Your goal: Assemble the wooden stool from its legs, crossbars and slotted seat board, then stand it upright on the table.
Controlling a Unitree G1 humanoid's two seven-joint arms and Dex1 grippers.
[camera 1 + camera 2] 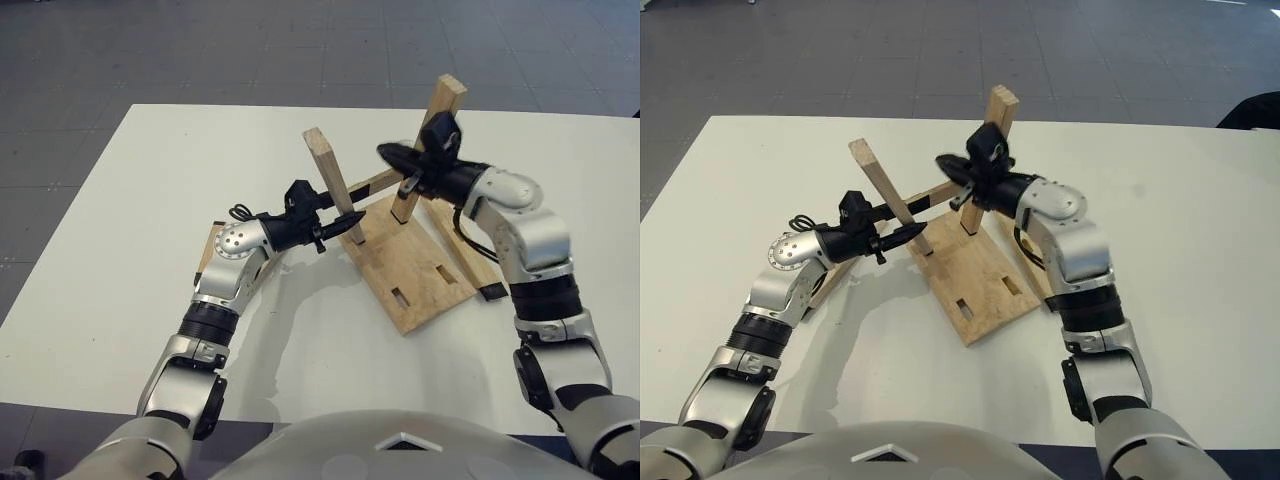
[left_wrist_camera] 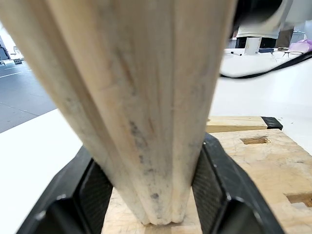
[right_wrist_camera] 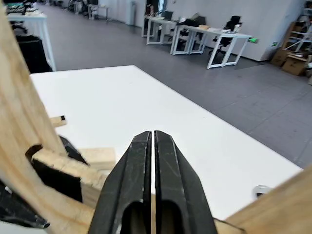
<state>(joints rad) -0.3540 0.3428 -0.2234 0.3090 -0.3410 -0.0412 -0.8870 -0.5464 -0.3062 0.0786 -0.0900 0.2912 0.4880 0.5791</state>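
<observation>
The slotted seat board (image 1: 415, 275) lies flat on the white table with two wooden legs standing in it. My left gripper (image 1: 347, 220) is shut on the nearer leg (image 1: 328, 178) low down, close to the board; in the left wrist view that leg (image 2: 141, 107) sits between both fingers (image 2: 92, 190). A crossbar (image 1: 376, 183) runs from this leg to the taller far leg (image 1: 432, 140). My right gripper (image 1: 390, 153) hovers just above the crossbar, shut with nothing in it (image 3: 154, 136).
A loose wooden piece (image 1: 210, 248) lies on the table under my left forearm. Another piece with a black end (image 1: 478, 272) lies along the board's right side. The table's far left and far right are bare white surface.
</observation>
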